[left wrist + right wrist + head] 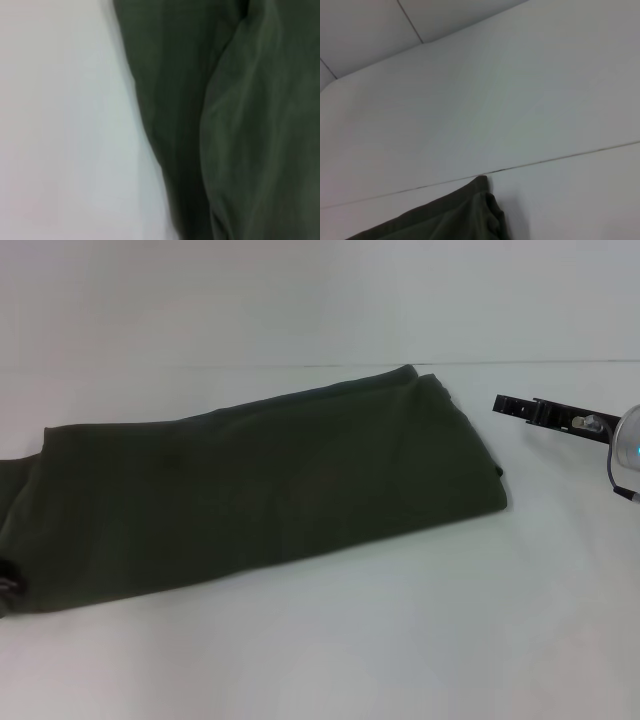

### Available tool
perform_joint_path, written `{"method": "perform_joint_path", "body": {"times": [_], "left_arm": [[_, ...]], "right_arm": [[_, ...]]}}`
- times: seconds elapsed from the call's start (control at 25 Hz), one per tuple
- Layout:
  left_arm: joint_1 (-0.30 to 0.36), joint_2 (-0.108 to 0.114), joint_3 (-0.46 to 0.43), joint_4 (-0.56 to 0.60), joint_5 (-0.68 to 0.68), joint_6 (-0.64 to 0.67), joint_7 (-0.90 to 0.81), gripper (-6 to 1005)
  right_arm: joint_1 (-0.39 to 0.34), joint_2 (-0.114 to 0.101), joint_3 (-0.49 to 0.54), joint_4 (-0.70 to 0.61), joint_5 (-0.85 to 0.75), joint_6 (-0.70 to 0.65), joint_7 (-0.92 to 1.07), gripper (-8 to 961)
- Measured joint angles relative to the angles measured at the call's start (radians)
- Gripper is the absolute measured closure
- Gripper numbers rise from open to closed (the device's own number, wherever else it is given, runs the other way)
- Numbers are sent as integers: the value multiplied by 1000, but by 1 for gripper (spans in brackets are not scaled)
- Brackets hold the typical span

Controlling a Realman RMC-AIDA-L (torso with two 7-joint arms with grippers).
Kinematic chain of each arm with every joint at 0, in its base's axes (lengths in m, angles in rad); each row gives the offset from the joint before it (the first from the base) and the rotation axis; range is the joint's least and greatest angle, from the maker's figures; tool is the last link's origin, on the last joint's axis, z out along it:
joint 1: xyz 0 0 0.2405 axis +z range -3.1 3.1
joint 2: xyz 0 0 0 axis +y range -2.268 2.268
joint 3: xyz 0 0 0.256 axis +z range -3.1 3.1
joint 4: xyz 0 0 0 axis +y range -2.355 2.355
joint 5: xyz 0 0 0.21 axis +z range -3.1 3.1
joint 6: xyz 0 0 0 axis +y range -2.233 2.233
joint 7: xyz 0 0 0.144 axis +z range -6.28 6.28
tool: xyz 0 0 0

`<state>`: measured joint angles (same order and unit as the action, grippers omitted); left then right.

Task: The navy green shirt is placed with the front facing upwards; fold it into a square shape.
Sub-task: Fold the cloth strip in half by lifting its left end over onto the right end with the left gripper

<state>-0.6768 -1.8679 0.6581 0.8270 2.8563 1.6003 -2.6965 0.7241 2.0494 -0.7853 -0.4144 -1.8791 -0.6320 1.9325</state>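
Head view shows the navy green shirt (270,480) lying on the white table (400,640) as a long folded band. It runs from the lower left edge of the frame up to the upper middle, where its far corner nearly meets a seam in the tabletop. No lettering or collar shows; only plain dark fabric faces up, with a folded layer visible along the upper right end.

At the far left edge, low in the frame, a small dark part of the left gripper (10,585) sits at the shirt's end, touching the cloth. Whether it is closed on the fabric cannot be told. The left wrist view is filled with green folds (225,125) beside bare table (60,125).

The right gripper (560,418) hangs at the right edge, upper middle of the frame, well apart from the shirt; its finger spacing cannot be told. The right wrist view catches only a shirt corner (465,215) at the bottom.
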Motion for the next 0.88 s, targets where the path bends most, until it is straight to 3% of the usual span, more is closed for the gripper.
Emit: {"method": "perform_joint_path", "body": {"times": [0.88], "left_arm": [[0,-10,16,-30,0,-55,-23,254]], "right_arm": [[1,0,0,-1,0,0,0,181]]}}
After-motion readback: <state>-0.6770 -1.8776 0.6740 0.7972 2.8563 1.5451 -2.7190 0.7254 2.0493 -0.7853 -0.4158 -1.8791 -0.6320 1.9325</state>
